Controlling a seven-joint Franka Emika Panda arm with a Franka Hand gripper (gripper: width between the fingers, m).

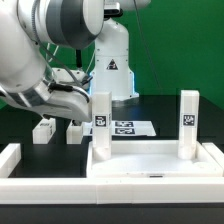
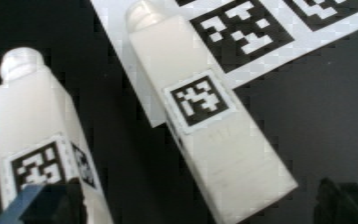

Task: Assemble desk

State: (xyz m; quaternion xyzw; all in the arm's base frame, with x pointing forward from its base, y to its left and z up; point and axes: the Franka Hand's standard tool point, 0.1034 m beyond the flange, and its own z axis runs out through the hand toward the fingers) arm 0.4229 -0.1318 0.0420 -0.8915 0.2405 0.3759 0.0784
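The white tabletop tray [image 1: 150,160] lies at the front of the black table. Two white tagged legs stand upright on it, one on the exterior view's left [image 1: 100,112] and one on its right [image 1: 188,122]. Two more legs lie loose on the table behind it [image 1: 43,129] [image 1: 75,130]. The wrist view shows these two lying side by side, one nearer the middle [image 2: 202,110] and one at the edge [image 2: 30,125]. My gripper [image 1: 82,106] [image 2: 194,208] hangs just above them, open and holding nothing. The end of the middle leg lies between its fingers [image 2: 44,204].
The marker board [image 1: 126,127] [image 2: 265,25] lies flat behind the tray, next to the loose legs. Low white rails [image 1: 10,160] border the table. The arm's white base [image 1: 115,65] stands at the back.
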